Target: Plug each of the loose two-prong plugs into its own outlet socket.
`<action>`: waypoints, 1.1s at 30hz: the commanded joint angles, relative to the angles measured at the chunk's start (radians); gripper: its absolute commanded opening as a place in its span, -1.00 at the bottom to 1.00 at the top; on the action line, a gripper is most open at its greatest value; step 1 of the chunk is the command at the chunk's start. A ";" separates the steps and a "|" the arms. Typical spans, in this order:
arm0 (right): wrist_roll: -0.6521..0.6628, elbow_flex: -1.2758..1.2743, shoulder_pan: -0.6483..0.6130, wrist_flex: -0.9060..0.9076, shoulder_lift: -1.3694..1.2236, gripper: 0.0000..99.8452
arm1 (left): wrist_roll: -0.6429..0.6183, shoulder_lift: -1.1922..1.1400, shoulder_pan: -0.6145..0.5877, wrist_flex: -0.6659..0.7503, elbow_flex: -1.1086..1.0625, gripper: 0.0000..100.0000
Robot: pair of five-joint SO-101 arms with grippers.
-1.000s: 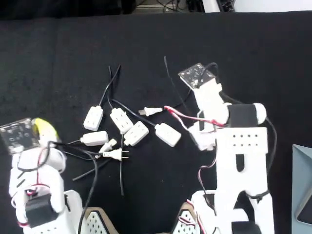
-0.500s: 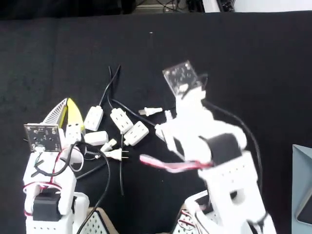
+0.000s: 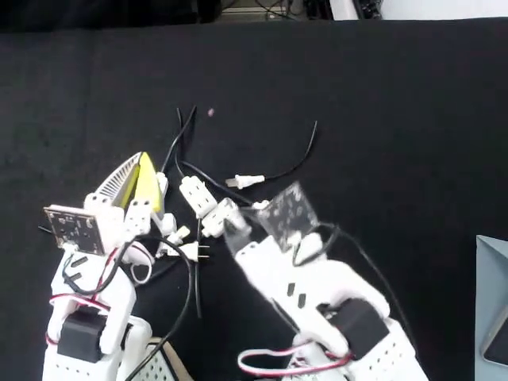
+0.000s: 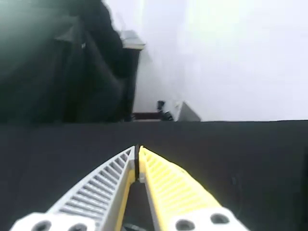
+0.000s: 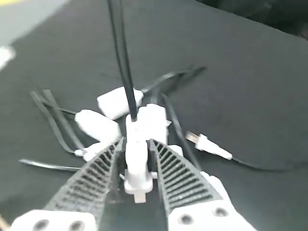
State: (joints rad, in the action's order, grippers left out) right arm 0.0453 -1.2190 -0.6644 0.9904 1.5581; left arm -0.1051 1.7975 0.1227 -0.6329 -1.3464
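- The right gripper [image 5: 136, 144] was seen closed on a white corded piece [image 5: 137, 166], which was clamped between two dark ribbed fingers [image 5: 177, 174].
- A black cord [image 5: 122, 62] was seen running away from the far end of that piece. Whether the piece was a plug or a socket could not be told.
- In the high view the right arm was stretched from the near edge of the table toward the cluster of white sockets and plugs. Its gripper was placed at the near right side of the cluster.
- A loose two-prong plug [image 3: 244, 181] was laid just beyond the cluster on its far right side. Its prongs were turned toward the left arm's side and were seated in nothing.
- A second plug [image 3: 190, 252] was laid at the near side of the cluster. Its prongs were bare and pointed toward the right arm.
- An outlet socket [image 3: 194, 195] was laid between those two plugs, and a second socket [image 3: 222, 216] was set against it, just beside the right gripper.
- The left gripper [image 3: 141, 157] was seen closed on nothing, its grey and yellow fingers met at the tips. It was held over the left side of the cluster.
- The table was covered by a black cloth [image 3: 397, 119].
- A grey object [image 3: 494, 294] was cut off by the right edge of the high view.
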 commanded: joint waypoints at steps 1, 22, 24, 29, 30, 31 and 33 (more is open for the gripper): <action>-0.006 -0.013 -0.086 -0.026 0.047 -0.98 | -0.008 -0.009 0.085 0.049 0.007 -0.94; -0.008 0.030 -0.157 -0.026 -0.174 -0.98 | 0.184 -0.002 0.407 -0.146 0.131 -0.94; -0.008 0.050 -0.157 -0.028 -0.203 -0.98 | 0.184 -0.002 0.407 -0.146 0.128 -0.94; -0.008 0.071 -0.157 -0.028 -0.254 -0.98 | 0.207 -0.002 0.407 -0.146 0.122 -0.94; -0.008 0.071 -0.155 -0.031 -0.259 -0.98 | 0.219 -0.002 0.407 -0.146 0.117 -0.94; -0.008 0.070 -0.147 -0.043 -0.260 -0.98 | 0.226 0.000 0.407 -0.143 0.114 -0.94; -0.008 0.071 -0.109 -0.057 -0.260 -0.98 | 0.222 0.000 0.387 -0.138 0.117 -0.94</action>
State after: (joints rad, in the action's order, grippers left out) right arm 0.0453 -1.2375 -0.8117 0.9735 1.3050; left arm 0.1036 1.7929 0.5140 -0.7772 -1.2712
